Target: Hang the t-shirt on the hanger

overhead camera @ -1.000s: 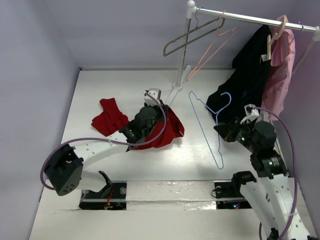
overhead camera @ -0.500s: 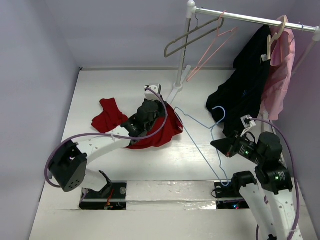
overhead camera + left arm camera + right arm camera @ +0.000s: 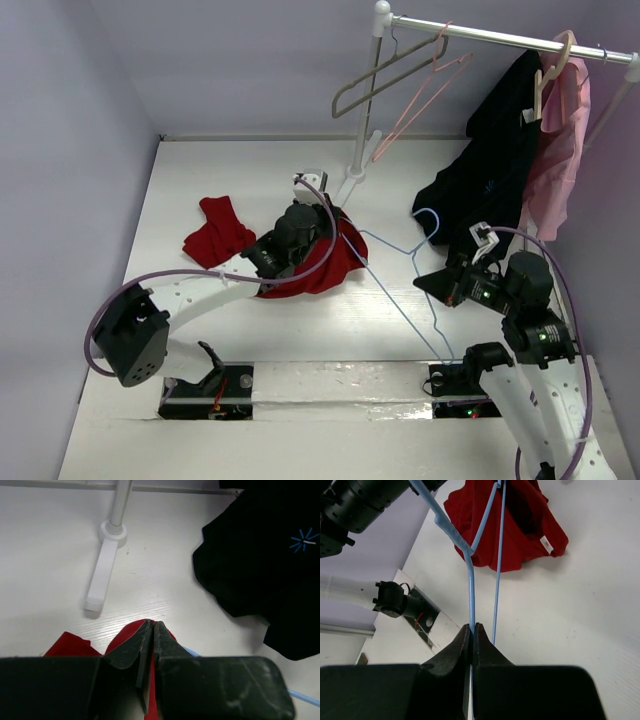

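**Top external view:** The t-shirt (image 3: 335,268) lies crumpled on the white table (image 3: 300,330), left of the middle, with one sleeve spread out to the left. The left gripper (image 3: 336,224) is well above the table, at the shirt's upper right edge. The hanger (image 3: 390,243) slants just right of the shirt, its far corner meeting the red cloth beside that gripper (whether it goes inside the cloth cannot be told). The right gripper (image 3: 420,282) holds the hanger by one shoulder. On the rail behind hang a grey hanger (image 3: 385,72), a pink hanger (image 3: 428,98), a black garment (image 3: 490,175) and a pink garment (image 3: 562,135).

**Left wrist view:** The left gripper (image 3: 152,626) has its jaws pressed together, with red t-shirt (image 3: 67,645) cloth pinched between them. A short piece of the hanger (image 3: 302,696) shows at the right. The rack foot (image 3: 102,575) and the black garment (image 3: 260,560) lie beyond.

**Right wrist view:** The right gripper (image 3: 471,628) is clamped on one shoulder of the hanger (image 3: 471,592). The wires run on to the t-shirt (image 3: 522,527), whose white label (image 3: 546,544) faces up.
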Tool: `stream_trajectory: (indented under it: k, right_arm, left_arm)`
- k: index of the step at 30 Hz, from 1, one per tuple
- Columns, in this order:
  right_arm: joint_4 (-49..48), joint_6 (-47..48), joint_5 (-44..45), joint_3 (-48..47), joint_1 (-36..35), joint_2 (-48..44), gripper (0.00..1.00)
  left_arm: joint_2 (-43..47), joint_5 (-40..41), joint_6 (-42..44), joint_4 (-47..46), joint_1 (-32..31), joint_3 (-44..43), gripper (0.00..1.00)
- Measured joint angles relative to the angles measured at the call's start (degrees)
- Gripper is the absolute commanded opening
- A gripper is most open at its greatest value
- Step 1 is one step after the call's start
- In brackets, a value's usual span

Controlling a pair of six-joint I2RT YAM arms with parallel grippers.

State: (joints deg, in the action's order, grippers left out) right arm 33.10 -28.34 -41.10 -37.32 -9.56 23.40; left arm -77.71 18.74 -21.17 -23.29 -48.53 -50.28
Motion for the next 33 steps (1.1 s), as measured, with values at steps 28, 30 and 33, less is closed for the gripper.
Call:
stream_trajectory:
  k: [28,30,33]
  right_arm:
    - [-17.6,-1.7,35.4,-1.0,-27.6,11.9,0.00]
    - [-19.2,-1.7,36.2,-1.5,-28.2,13.0,0.00]
    - [-22.3,-1.5,37.6,-1.7,-30.2,16.1,0.00]
  left_arm:
    - [11.8,8.8,-3.1,6.3,-9.5,0.1,0.00]
    - [11.8,9.0,-3.1,6.4,-10.1,0.1,0.00]
    - [11.9,9.0,-2.9,6.4,-12.3,0.1,0.00]
